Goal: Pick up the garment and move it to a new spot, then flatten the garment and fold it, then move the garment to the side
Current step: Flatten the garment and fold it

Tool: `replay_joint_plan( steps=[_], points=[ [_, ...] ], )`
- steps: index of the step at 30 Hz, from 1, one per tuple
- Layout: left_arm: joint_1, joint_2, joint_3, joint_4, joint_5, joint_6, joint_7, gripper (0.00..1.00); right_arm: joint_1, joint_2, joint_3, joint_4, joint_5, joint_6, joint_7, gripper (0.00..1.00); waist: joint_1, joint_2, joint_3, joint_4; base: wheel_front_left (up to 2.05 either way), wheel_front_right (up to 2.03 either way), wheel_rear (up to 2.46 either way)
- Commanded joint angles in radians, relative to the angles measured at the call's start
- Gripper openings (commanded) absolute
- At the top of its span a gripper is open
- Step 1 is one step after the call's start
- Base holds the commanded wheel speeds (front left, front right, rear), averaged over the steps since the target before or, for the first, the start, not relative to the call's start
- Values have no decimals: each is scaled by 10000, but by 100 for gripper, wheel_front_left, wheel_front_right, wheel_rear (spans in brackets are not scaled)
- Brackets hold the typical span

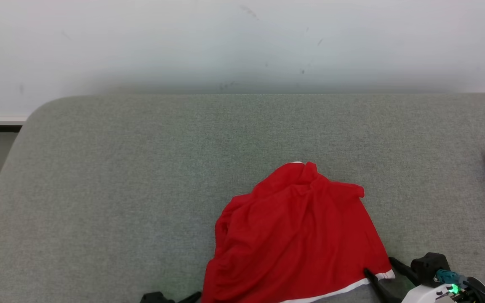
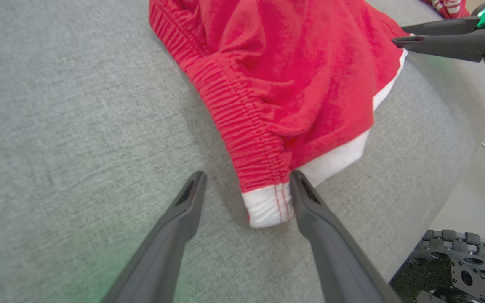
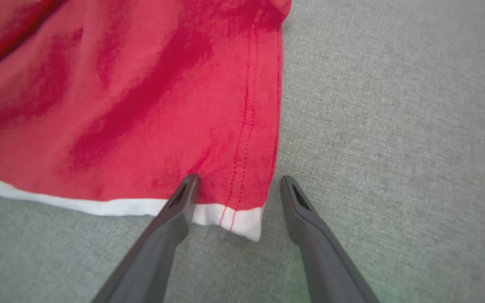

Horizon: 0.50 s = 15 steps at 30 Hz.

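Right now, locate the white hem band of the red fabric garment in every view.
Head view: white hem band, bottom edge, right of centre.
Left wrist view: band, lower centre, running up-right.
Right wrist view: band, lower left to centre.
Shared landmark: open right gripper straddling the band's corner.

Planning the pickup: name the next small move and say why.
Probably close both grippers. The left gripper and right gripper stand open, each straddling a white-trimmed corner of the shorts, which lie rumpled on the cushion. Gripping both corners would allow the lift.
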Motion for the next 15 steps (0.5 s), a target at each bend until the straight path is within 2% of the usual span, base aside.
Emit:
replay_joint_plan(
  steps=[1,9,10,11,12,13,14,15],
  points=[
    [111,31,-52,-23,-35,19,14,100,164,91,394,124,97,58,321,100,0,0,7,6,0,0,0],
    [50,-2,-290,-3,-127,17,19,100,-27,236,944,163,500,73,717,100,0,0,138,-30,0,0,0],
    [27,-26,-335,19,-164,17,22,95,-34,268,1073,189,571,76,847,100,0,0,171,-34,0,0,0],
    [-1,-55,-371,42,-185,17,24,86,-49,297,1208,195,652,84,967,91,0,0,195,-32,0,0,0],
    [-4,-86,-433,72,-249,16,25,75,-77,318,1280,218,739,85,1101,64,0,0,213,-32,0,0,0],
    [-26,-112,-486,99,-293,14,27,60,-109,325,1361,238,833,85,1184,44,0,0,224,-28,0,0,0],
    [-64,-135,-518,130,-312,13,28,49,-141,326,1415,253,909,85,1235,28,0,0,232,-21,0,0,0],
    [-109,-160,-547,158,-344,13,28,45,-179,330,1469,255,1018,86,1257,0,0,0,233,-9,0,0,0]
  ],
)
